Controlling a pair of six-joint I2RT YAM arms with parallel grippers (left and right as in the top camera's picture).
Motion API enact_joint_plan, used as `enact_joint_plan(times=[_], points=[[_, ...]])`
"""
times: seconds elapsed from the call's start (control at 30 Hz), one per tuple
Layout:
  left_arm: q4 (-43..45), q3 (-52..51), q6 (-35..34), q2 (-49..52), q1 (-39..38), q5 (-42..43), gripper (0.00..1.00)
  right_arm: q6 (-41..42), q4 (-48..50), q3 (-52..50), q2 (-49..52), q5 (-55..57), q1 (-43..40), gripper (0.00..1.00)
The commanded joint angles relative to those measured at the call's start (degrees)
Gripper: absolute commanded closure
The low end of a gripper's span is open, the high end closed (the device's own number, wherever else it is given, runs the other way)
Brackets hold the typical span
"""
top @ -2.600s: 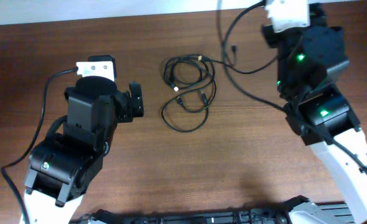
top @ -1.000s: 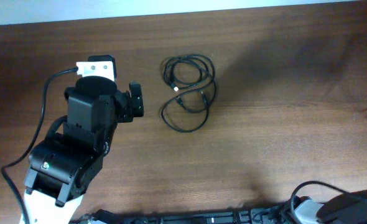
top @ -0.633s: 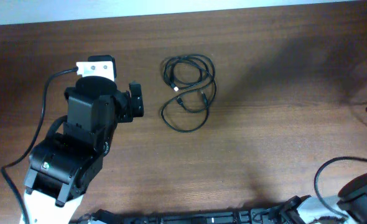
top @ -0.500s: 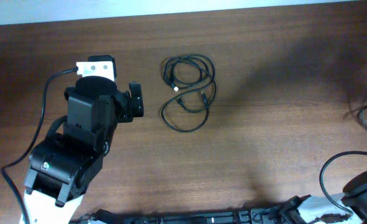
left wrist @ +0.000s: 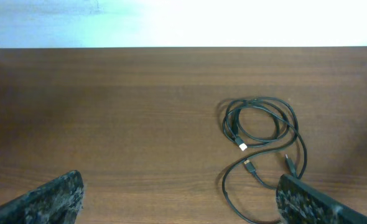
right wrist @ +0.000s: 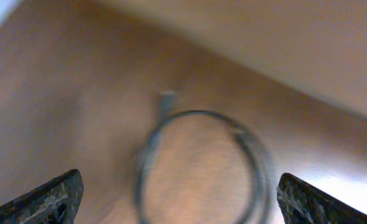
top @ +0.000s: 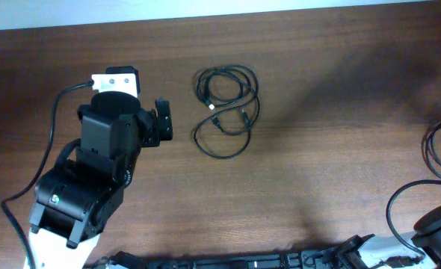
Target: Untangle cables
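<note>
The cables (top: 226,112) lay in overlapping coils mid-table, just right of the left gripper (top: 163,121), its jaws spread and empty. A separate blurred loop (right wrist: 202,158) lay under the right gripper (right wrist: 178,186), also spread, near the table (top: 318,75)'s right edge. A nudge could send that loop off the edge, and a careless pinch might tighten the coils' crossings. Bare wood surrounded the coils.
</note>
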Motion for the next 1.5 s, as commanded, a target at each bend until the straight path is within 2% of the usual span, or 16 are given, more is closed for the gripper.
enact_joint_plan(times=[0.0,0.1,0.27,0.5,0.63,0.83,1.03,1.13,1.37,1.47], points=[[0.09,0.33,-0.55,0.07,0.28,0.44,0.01,-4.57,0.31,1.07,0.31,-23.61,0.28,0.01],[0.09,0.33,-0.55,0.07,0.28,0.44,0.01,-4.63,-0.87,1.07,0.31,-28.06,2.01,0.01],[0.09,0.33,-0.55,0.07,0.28,0.46,0.01,-8.39,-4.98,1.07,0.31,-28.83,8.39,0.01],[0.07,0.33,-0.55,0.07,0.28,0.46,0.01,-8.41,-7.85,1.05,0.31,-28.79,23.32,0.01],[0.09,0.33,-0.55,0.07,0.28,0.44,0.01,-8.41,-6.84,1.05,0.33,-27.47,31.89,0.01],[0.09,0.33,-0.55,0.07,0.28,0.46,0.01,-8.37,-3.48,0.85,0.94,-17.66,44.98,0.01],[0.09,0.33,-0.55,0.07,0.28,0.44,0.01,-7.93,1.66,0.85,6.95,-16.92,55.1,0.01],[0.07,0.33,-0.55,0.07,0.28,0.46,0.01,-7.93,3.98,0.85,12.17,-17.66,57.92,0.01],[0.07,0.33,-0.55,0.07,0.28,0.44,0.01,-8.04,7.74,0.85,23.76,-31.87,59.28,0.01],[0.07,0.33,-0.55,0.07,0.28,0.44,0.01,-8.2,7.69,0.85,26.56,-33.99,59.28,0.01]])
